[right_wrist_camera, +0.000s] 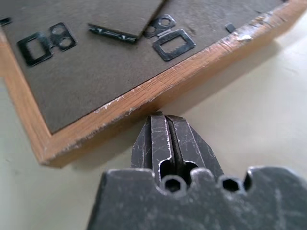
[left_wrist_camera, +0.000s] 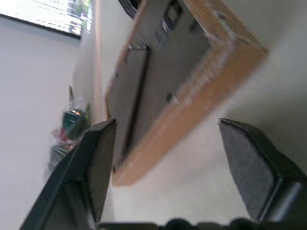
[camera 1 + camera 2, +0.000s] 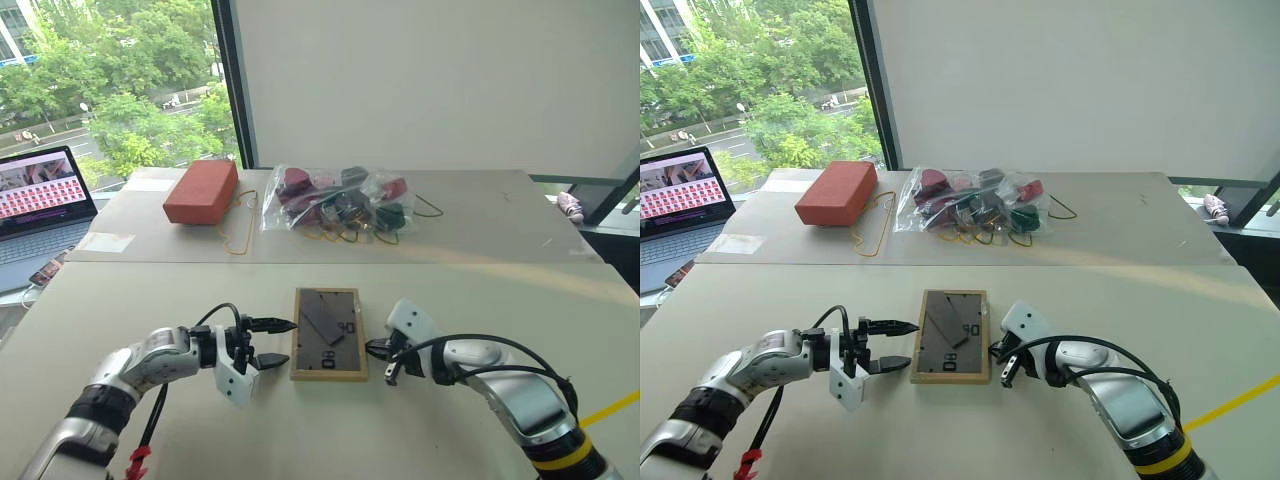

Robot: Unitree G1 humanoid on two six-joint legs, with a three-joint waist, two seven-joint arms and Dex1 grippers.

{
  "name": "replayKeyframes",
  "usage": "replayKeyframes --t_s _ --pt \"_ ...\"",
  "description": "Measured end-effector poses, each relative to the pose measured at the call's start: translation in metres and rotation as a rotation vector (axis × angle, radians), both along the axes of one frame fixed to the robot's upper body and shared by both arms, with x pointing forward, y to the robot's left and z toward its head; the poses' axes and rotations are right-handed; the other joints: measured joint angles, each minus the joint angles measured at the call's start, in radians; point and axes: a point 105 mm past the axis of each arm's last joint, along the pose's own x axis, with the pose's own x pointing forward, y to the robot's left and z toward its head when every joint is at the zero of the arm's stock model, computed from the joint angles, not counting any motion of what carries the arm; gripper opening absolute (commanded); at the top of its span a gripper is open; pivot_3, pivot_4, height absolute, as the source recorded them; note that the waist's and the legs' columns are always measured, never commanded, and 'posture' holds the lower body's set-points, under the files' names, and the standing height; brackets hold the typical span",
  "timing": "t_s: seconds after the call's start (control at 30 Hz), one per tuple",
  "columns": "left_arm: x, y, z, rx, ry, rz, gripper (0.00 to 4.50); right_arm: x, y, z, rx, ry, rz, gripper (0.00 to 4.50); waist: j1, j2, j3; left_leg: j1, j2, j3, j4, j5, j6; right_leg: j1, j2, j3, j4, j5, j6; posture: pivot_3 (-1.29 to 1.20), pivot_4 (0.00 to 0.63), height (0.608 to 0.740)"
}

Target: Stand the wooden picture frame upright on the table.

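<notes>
The wooden picture frame (image 3: 328,333) lies flat on the table (image 3: 120,300), dark grey back and flap stand facing up. My left gripper (image 3: 288,341) is open just off the frame's left edge, one finger above the other, with nothing between them. In the left wrist view its fingers (image 2: 98,163) stand apart in front of the frame's light-wood corner (image 2: 168,96). My right gripper (image 3: 372,348) is shut and empty at the frame's right edge. In the right wrist view its closed tip (image 1: 160,117) sits right against the wooden rim (image 1: 144,93); I cannot tell whether it touches.
On the far table stand a brick-red block (image 3: 201,191) and a clear bag of dark and red items (image 3: 335,203), with a thin yellow cord (image 3: 240,235) between them. An open laptop (image 3: 40,200) sits at the far left.
</notes>
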Motion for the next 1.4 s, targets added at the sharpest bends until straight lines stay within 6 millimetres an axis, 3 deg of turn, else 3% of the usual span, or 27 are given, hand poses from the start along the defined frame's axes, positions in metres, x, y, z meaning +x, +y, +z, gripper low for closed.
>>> replayKeyframes --t_s 0.27,0.3,0.47,0.57,0.67,0.77,0.9,0.97,1.1,1.23,1.33,1.4 --pt "0.009 -0.02 -0.004 -0.081 -0.019 -0.057 3.57 0.0 0.009 -0.001 0.008 0.011 -0.007 0.0 0.008 0.002 -0.002 0.0 -0.001 0.0 0.002 0.0 0.0 0.001 -0.001 -0.001 0.001 0.001 0.001 0.0 0.15 0.74" --pt "0.009 -0.021 -0.005 -0.089 -0.014 -0.057 3.01 0.0 0.009 -0.001 0.009 0.012 -0.01 0.0 0.008 0.002 -0.002 0.0 -0.001 0.0 0.002 0.0 0.0 0.001 -0.001 -0.001 0.001 0.001 0.001 0.0 0.15 0.74" --pt "0.008 -0.02 -0.002 -0.131 -0.011 -0.061 1.31 -0.001 0.007 -0.001 0.008 0.017 -0.026 0.0 0.004 0.002 -0.003 0.0 -0.001 -0.001 0.002 0.0 0.0 0.001 -0.001 -0.001 0.001 0.001 0.001 0.0 0.15 0.74" --pt "0.008 -0.02 0.001 -0.147 -0.023 -0.061 1.2 0.004 -0.006 0.001 -0.005 0.016 -0.066 0.0 0.002 0.002 -0.004 -0.001 -0.001 -0.001 0.002 0.0 0.0 0.001 -0.001 -0.002 0.001 0.001 0.001 0.0 0.15 0.74" --pt "0.007 -0.016 0.001 -0.144 -0.032 -0.058 1.2 0.022 -0.03 0.015 -0.018 -0.015 -0.143 0.0 -0.002 0.002 -0.004 0.0 -0.001 -0.001 0.002 0.0 0.0 0.0 -0.001 -0.002 0.001 0.001 0.001 0.0 0.15 0.74" --pt "0.006 -0.013 -0.001 -0.146 -0.033 -0.046 1.2 0.042 -0.031 0.044 0.05 -0.062 -0.151 0.87 -0.01 0.002 -0.004 0.001 0.0 -0.001 0.002 0.0 0.0 0.0 0.0 -0.002 0.002 0.001 0.001 0.0 0.15 0.74" --pt "0.005 -0.017 -0.001 -0.152 -0.041 -0.051 1.2 0.064 -0.007 0.092 0.21 -0.087 -0.102 2.08 -0.014 0.003 -0.004 0.001 0.0 -0.001 0.002 0.0 0.0 0.0 0.0 -0.002 0.003 0.001 0.001 0.0 0.15 0.74" --pt "0.004 -0.018 -0.001 -0.152 -0.046 -0.053 1.2 0.059 0.016 0.098 0.275 -0.023 -0.021 2.89 -0.012 0.004 -0.004 0.0 0.0 -0.002 0.002 0.0 0.001 0.0 -0.001 -0.004 0.007 0.001 0.001 0.0 0.15 0.74" --pt "0.003 -0.019 -0.001 -0.167 -0.043 -0.051 1.2 0.053 0.053 0.087 0.332 0.171 0.102 4.31 -0.013 0.004 -0.004 -0.001 -0.001 -0.002 0.002 0.0 0.001 -0.002 -0.002 -0.007 0.01 0.001 0.001 0.0 0.15 0.74" --pt "0.002 -0.019 -0.001 -0.174 -0.039 -0.047 1.2 0.058 0.067 0.081 0.328 0.307 0.153 4.42 -0.02 0.004 -0.005 0.0 0.0 -0.002 0.002 0.0 0.001 -0.002 -0.002 -0.009 0.011 0.001 0.001 0.0 0.15 0.74" --pt "0.002 -0.02 0.0 -0.174 -0.045 -0.051 1.2 0.063 0.069 0.056 0.281 0.411 0.141 4.42 -0.021 0.004 -0.005 -0.001 -0.001 -0.003 0.002 0.0 0.001 -0.002 -0.003 -0.01 0.011 0.001 0.001 0.0 0.15 0.74" --pt "0.002 -0.02 -0.001 -0.172 -0.046 -0.048 1.2 0.061 0.071 0.055 0.293 0.444 0.177 4.42 -0.023 0.005 -0.005 -0.001 -0.001 -0.003 0.002 0.0 0.0 -0.003 -0.003 -0.01 0.012 0.001 0.001 0.0 0.15 0.74"
